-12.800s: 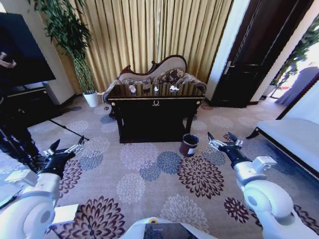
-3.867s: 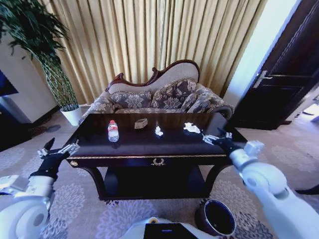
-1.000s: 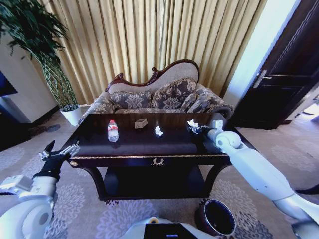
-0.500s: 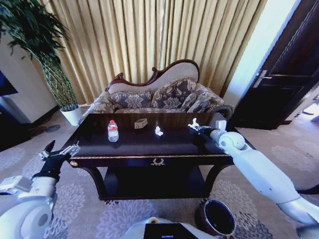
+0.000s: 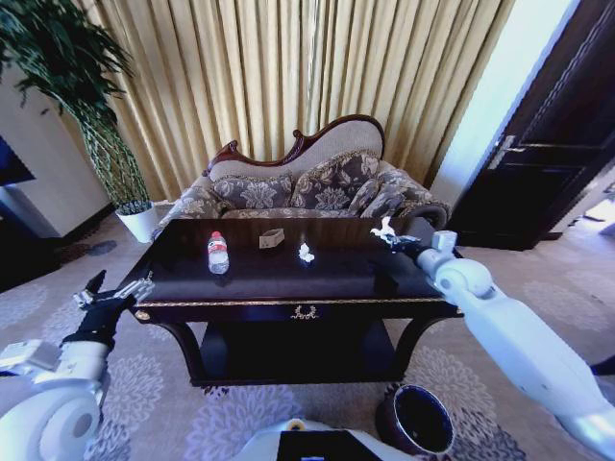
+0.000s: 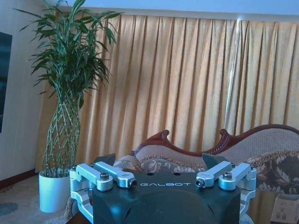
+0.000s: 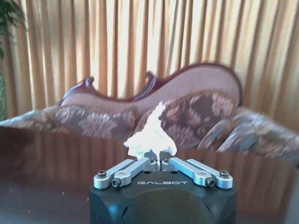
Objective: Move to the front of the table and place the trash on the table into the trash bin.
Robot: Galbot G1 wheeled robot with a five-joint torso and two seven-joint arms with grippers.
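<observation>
Dark table (image 5: pixel 288 279), right tool (image 5: pixel 388 235) pinching white scrap (image 7: pixel 150 135), bin (image 5: pixel 420 420)

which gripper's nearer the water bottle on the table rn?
Left. The left gripper hovers open off the table's front-left corner, on the bottle's side. The right gripper is over the far right end, shut on a white scrap, with the carton between.

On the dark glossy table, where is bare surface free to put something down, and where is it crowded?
The dark glossy wooden table is bare along its front edge, and at the left end beside the clear red-capped plastic bottle. The back middle is crowded: bottle, small brownish carton, small white scrap. The right gripper holds a crumpled white paper over the right end.
</observation>
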